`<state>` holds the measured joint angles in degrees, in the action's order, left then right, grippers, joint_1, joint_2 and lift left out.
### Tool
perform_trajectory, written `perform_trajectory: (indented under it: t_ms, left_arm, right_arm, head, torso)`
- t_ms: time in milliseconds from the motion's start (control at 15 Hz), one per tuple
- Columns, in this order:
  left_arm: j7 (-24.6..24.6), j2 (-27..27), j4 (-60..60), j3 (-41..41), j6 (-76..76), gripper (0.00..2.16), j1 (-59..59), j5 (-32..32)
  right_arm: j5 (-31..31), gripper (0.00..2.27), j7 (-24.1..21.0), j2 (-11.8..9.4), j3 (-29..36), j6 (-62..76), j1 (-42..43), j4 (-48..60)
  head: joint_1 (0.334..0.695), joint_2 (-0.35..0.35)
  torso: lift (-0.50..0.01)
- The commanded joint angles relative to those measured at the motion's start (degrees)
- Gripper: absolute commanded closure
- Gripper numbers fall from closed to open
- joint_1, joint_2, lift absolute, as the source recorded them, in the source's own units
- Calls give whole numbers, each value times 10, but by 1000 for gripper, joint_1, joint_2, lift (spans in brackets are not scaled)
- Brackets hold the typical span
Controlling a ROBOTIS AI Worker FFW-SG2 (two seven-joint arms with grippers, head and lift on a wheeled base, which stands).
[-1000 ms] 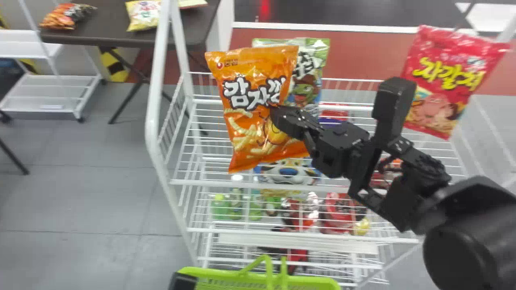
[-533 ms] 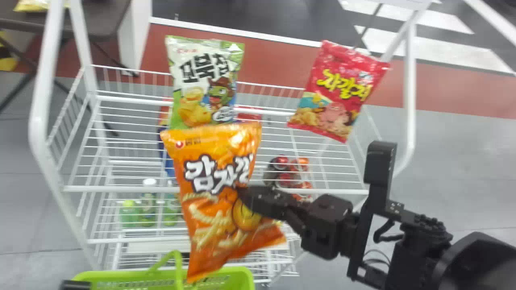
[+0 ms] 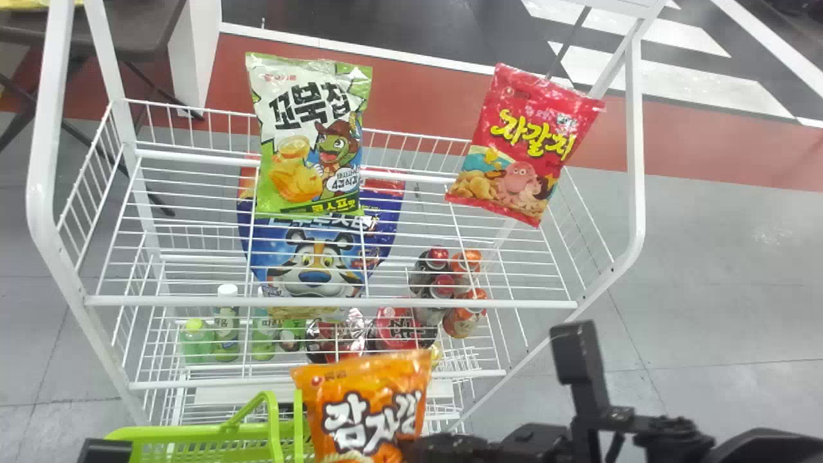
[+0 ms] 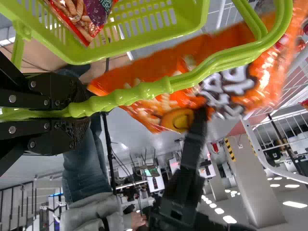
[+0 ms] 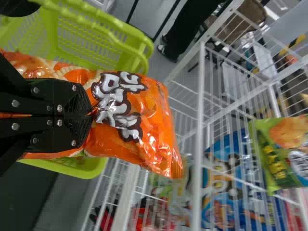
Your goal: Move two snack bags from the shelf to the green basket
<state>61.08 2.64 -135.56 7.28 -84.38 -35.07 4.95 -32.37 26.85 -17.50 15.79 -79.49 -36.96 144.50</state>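
R hand (image 5: 90, 115) has the glossy orange plastic snack bag (image 3: 370, 408) pinched near its middle, fingers closed firmly, prob. to stop it swinging. Bag's in the air by the green plastic basket (image 3: 212, 432), in front of the white wire shelf (image 3: 321, 301). L hand (image 4: 79, 109) is closed round the basket's bumpy green handle (image 4: 144, 94), likely to steady it. Red-and-purple snack bag (image 4: 79, 17) is in there already, so this one's prob. no. 2. Next: over the rim w/o snagging the handle, then release.
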Motion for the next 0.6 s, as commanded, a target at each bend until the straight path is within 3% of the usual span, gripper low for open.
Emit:
perform_trajectory:
  t_ms: [0, 533]
  left_arm:
    - [0, 1, -1, -1, -1, 2128, 0, 1]
    - [-2, 2, -3, 6, -1, 2128, -3, -1]
  right_arm:
    - [30, 2246, -2, 0, -57, 15, 0, -47]
    - [95, 2246, -29, 11, -230, 131, 40, -217]
  head:
    - [695, -350]
    - [695, -350]
  torso:
    - [-17]
    - [-17]
